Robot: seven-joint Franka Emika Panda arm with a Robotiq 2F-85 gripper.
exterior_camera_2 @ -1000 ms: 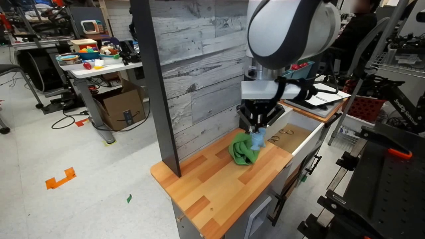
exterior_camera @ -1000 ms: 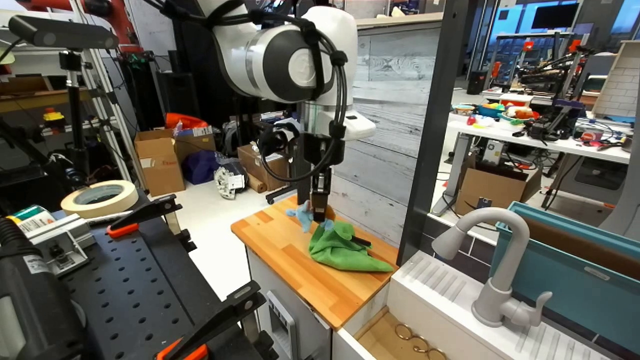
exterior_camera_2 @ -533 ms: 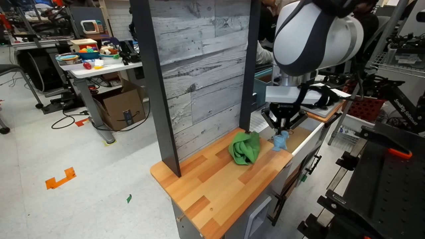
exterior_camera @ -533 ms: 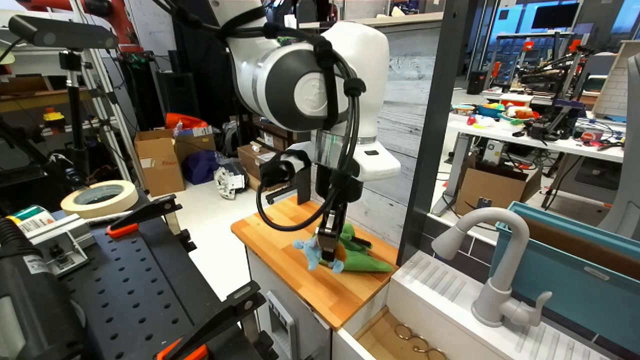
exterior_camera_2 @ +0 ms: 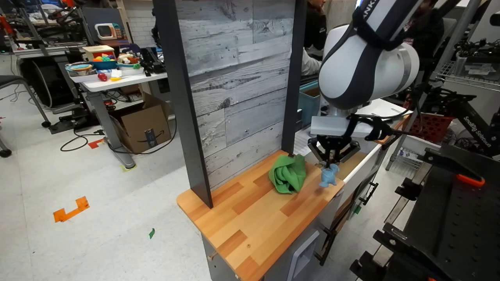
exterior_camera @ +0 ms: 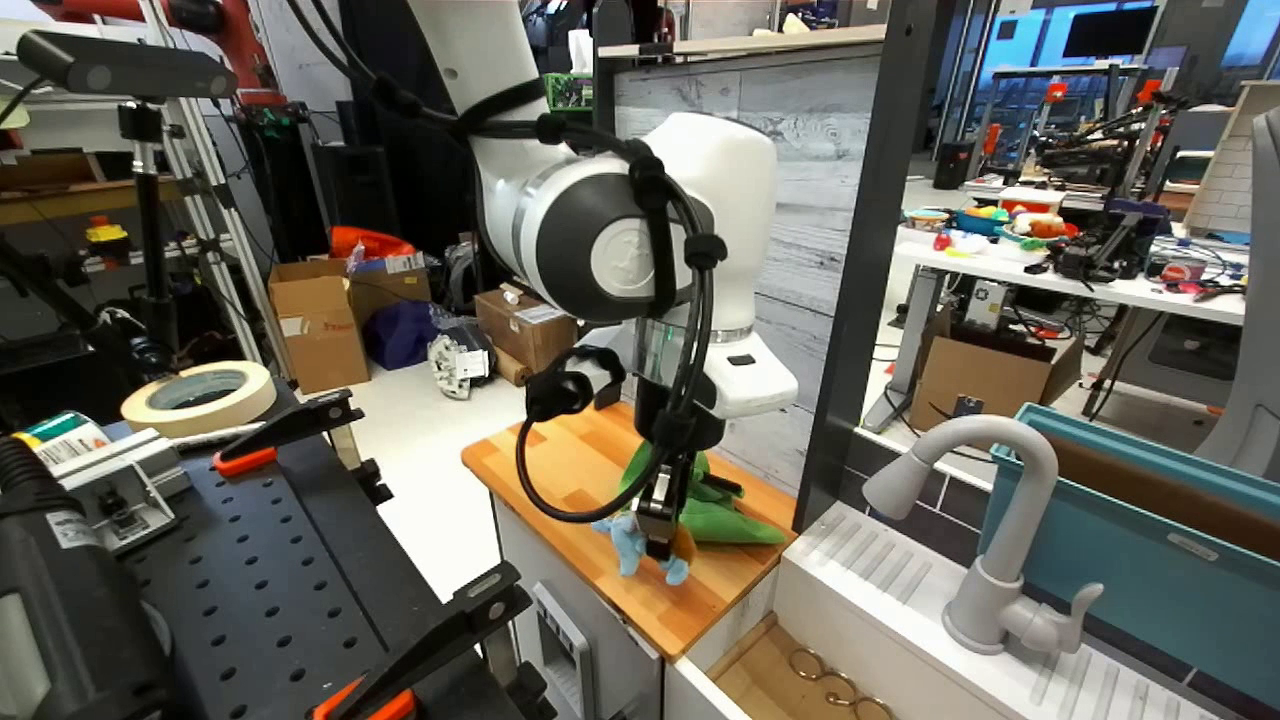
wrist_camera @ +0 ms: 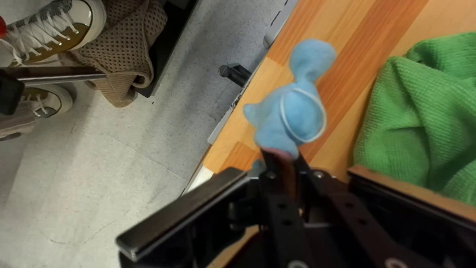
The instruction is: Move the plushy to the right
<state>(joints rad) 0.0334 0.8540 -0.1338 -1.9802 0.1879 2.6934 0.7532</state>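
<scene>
Plushy [wrist_camera: 292, 111] — pinched in gripper [wrist_camera: 283, 158], near cloth [wrist_camera: 416, 119]

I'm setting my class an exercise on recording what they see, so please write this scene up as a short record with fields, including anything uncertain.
Object: plushy, mostly light blue
Held by: gripper, closed on it
Surface: wooden counter
Position: plushy at the counter's end near the open drawer
Nearby: crumpled green cloth, lying on the counter, apart from the plushy
Fixture: grey faucet, seen in an exterior view
Uncertain: whether the plushy touches the counter
</scene>
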